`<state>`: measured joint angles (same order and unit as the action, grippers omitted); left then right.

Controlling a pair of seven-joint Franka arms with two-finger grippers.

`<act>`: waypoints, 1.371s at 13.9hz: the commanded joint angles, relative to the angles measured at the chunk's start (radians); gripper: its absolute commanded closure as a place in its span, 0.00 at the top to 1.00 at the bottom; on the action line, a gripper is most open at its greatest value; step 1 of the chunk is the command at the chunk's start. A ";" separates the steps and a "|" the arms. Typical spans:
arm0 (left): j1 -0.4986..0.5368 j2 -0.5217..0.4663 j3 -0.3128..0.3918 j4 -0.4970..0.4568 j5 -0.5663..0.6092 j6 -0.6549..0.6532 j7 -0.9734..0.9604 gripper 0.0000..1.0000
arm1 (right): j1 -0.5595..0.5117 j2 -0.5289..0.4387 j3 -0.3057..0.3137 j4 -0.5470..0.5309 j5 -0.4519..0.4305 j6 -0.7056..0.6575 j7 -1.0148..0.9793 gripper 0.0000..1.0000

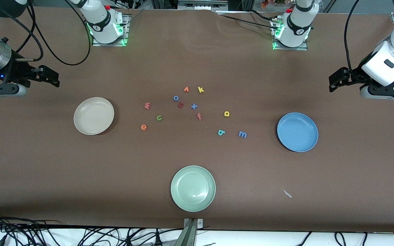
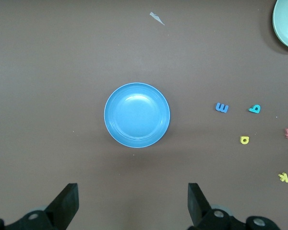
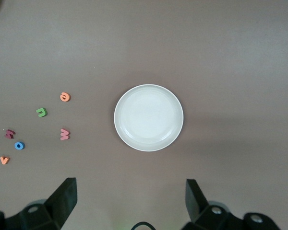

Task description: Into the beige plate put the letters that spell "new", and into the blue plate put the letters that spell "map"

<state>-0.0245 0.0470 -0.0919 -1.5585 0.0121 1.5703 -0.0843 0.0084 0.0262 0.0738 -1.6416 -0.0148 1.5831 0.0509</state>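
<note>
Hovering open left hand (image 2: 130,203), blue plate (image 2: 137,115) below

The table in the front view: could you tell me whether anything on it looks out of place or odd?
One thing: a small pale scrap lies on the brown table, nearer the front camera than the blue plate, beside the pale green plate. It looks like stray debris, not a foam letter. All three plates sit upright and undamaged.

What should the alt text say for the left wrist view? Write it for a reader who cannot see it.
An empty blue plate sits on a brown table, seen from above, with the open left tool at the frame's edge. Beside the plate lie a blue m, teal b and yellow p; a pale green plate shows in a corner.
</note>
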 commanded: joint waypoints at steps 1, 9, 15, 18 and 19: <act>0.006 0.013 -0.002 0.032 -0.008 -0.021 0.001 1.00 | -0.007 -0.002 0.000 -0.006 0.013 0.009 0.000 1.00; 0.006 0.013 -0.002 0.032 -0.008 -0.021 0.001 1.00 | 0.028 0.067 0.009 -0.006 0.003 -0.020 -0.022 1.00; 0.006 0.013 -0.002 0.032 -0.008 -0.021 0.001 1.00 | 0.165 0.147 0.009 -0.020 -0.010 0.020 0.044 1.00; 0.006 0.013 -0.002 0.032 -0.008 -0.021 0.000 1.00 | 0.219 0.153 0.009 -0.131 -0.008 0.159 0.126 1.00; 0.006 0.013 -0.002 0.032 -0.008 -0.021 0.001 1.00 | 0.244 0.156 0.009 -0.176 -0.008 0.216 0.168 1.00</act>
<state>-0.0242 0.0471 -0.0919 -1.5585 0.0121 1.5703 -0.0843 0.2169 0.1975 0.0874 -1.7297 -0.0161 1.7100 0.1511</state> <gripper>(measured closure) 0.000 0.000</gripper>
